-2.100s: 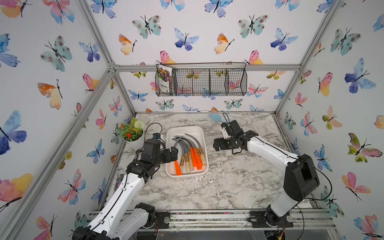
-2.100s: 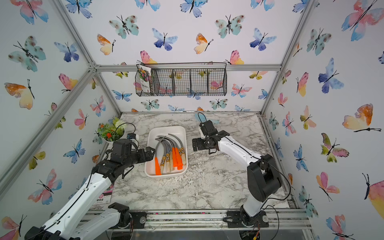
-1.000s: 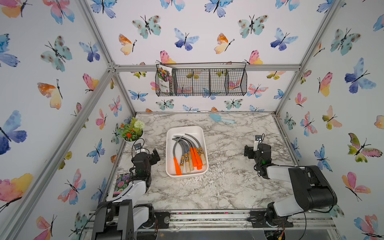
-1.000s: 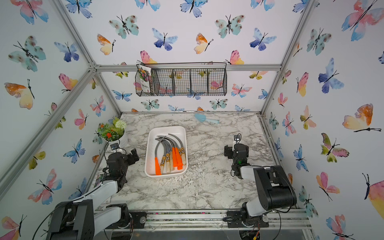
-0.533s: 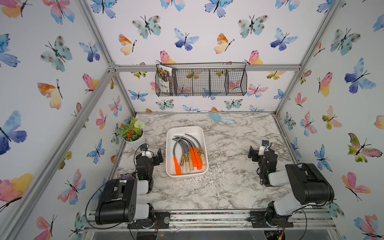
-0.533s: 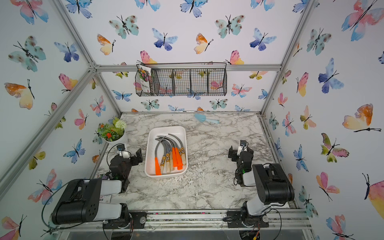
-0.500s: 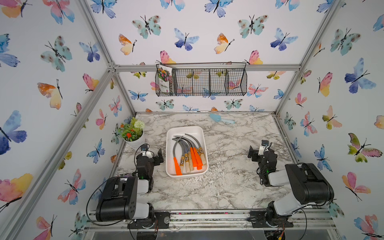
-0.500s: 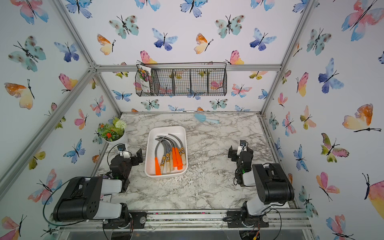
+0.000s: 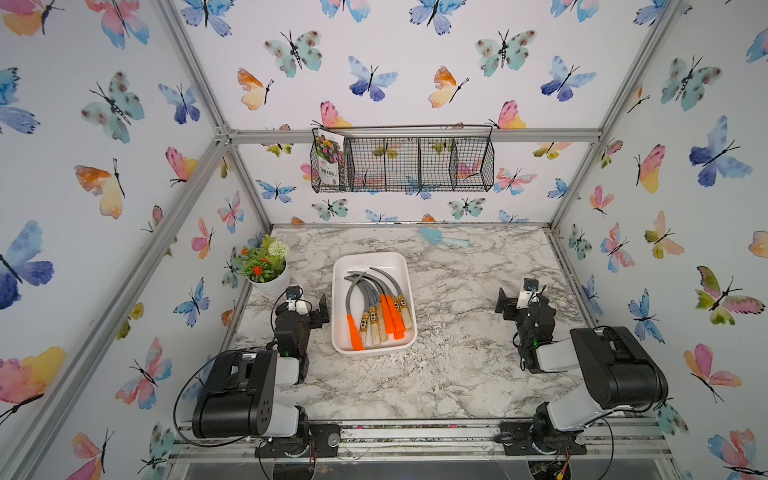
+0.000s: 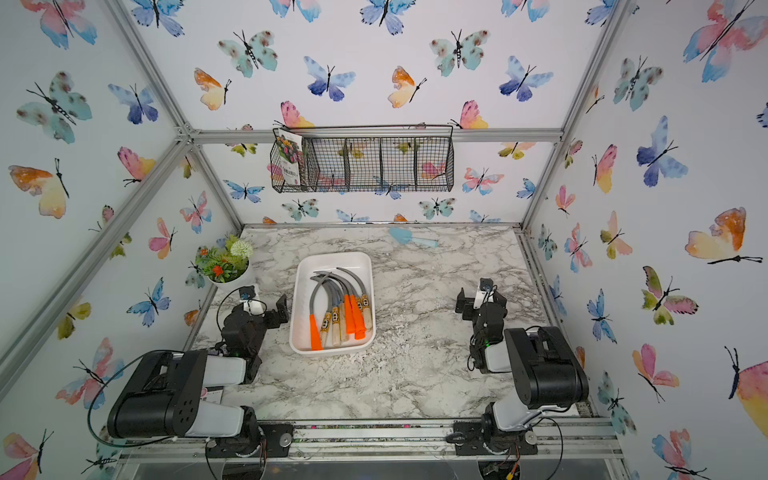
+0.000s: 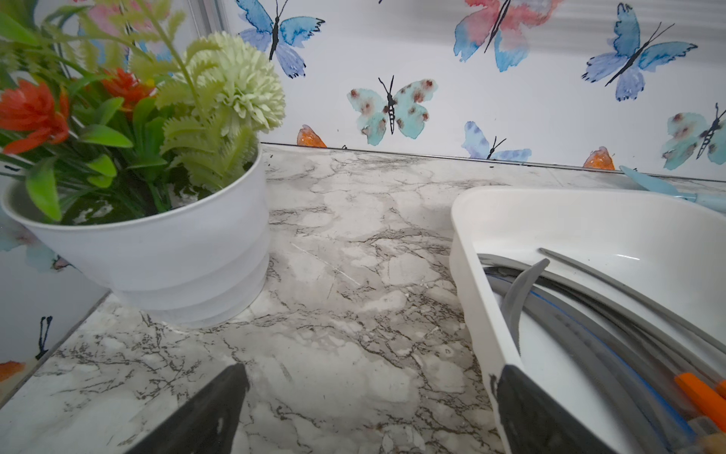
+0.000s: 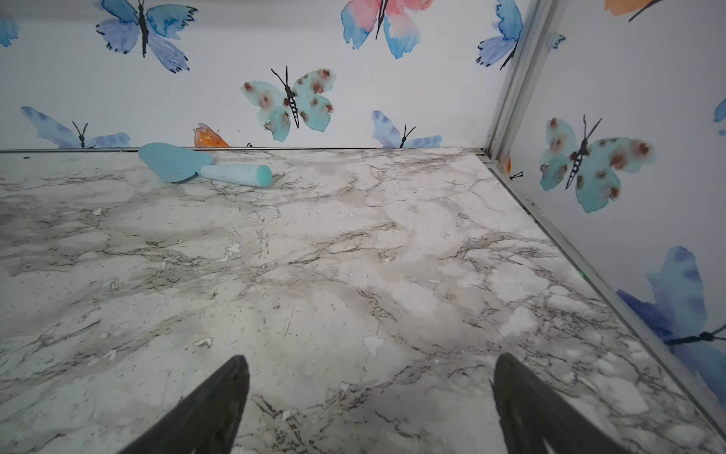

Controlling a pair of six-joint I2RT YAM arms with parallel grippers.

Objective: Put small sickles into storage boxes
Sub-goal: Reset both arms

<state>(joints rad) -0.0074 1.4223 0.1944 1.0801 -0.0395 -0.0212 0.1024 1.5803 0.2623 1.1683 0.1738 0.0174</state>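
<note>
my left claw (image 9: 305,308) was released, jaws wide and grasping nothing. it sat low over the table (image 9: 436,374), just at 9 o'clock of the white tray (image 9: 374,257). in the left wrist view one finger (image 11: 542,416) overlapped the tray's near wall, and i could not tell whether it touched. my right claw (image 9: 521,301) was released and empty too, over bare marble well out at 3 o'clock of the tray.

the small sickles (image 9: 380,309) lay inside the tray with their handles toward 6 o'clock. their grey blades fanned toward 12 and overlapped, so i could not count them surely. i saw none on the table. i judged the putting-away done, with both arms folded at rest. the next move called only for a check that no sickle hid behind an arm. the pale blue trowel (image 9: 442,240) at 1 o'clock, by the back wall, was not part of the job.

the gold-black labels (image 9: 365,322) on the wooden handles were too small to read. the flower-printed packet (image 9: 330,160) in the wire basket (image 9: 415,166) carried print i could not make out.
</note>
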